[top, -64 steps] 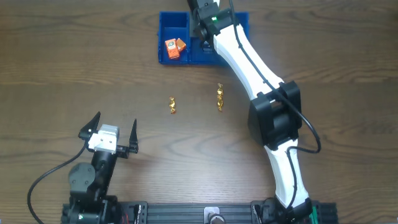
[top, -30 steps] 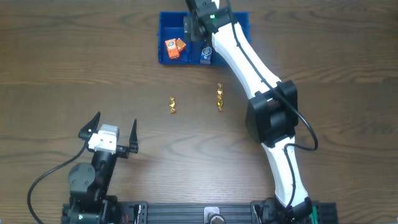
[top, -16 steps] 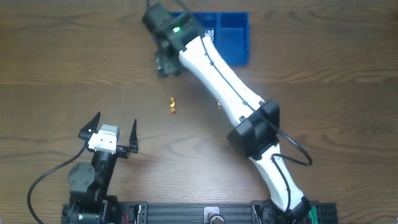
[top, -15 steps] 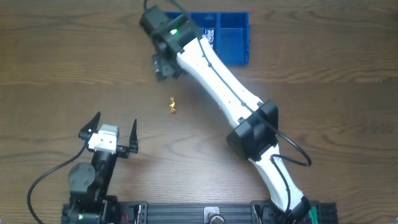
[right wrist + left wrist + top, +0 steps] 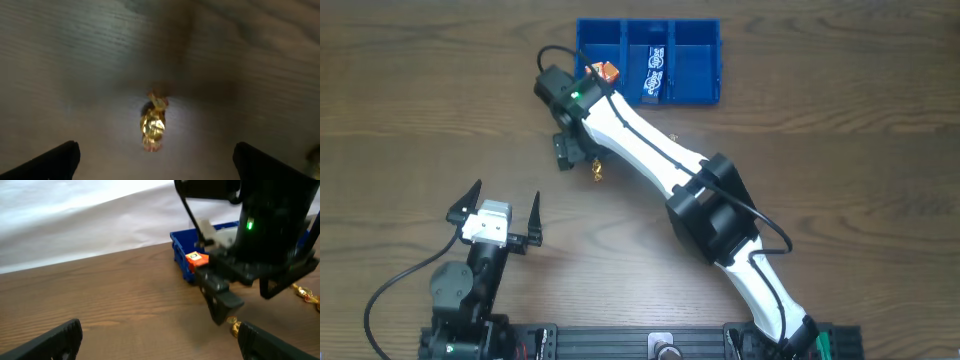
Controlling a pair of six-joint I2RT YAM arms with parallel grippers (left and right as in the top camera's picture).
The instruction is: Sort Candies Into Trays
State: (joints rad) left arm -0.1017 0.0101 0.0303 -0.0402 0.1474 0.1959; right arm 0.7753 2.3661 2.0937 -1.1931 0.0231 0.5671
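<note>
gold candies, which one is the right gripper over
The gold candy nearer the left gripper, centred under the right gripper; the other gold candy lies apart.

Looks like a robotics lab bench. Evidence: a wood-grain tabletop (image 5: pixel 880 150) with a black mounting rail (image 5: pixel 660 340) along its 6 o'clock edge in the top view. Two arms stand on the rail: the left arm (image 5: pixel 480 270) at 7 o'clock, and the white right arm (image 5: pixel 650 160) rising from 5 toward 11. A loose black cable (image 5: pixel 390 290) loops off the left base. A green status LED (image 5: pixel 575 97) is lit near the right wrist. A blue compartment tray (image 5: pixel 698 65) sits at 12. In the left wrist view, a plain white sheet (image 5: pixel 75 215) hangs behind the table's far edge.
</note>
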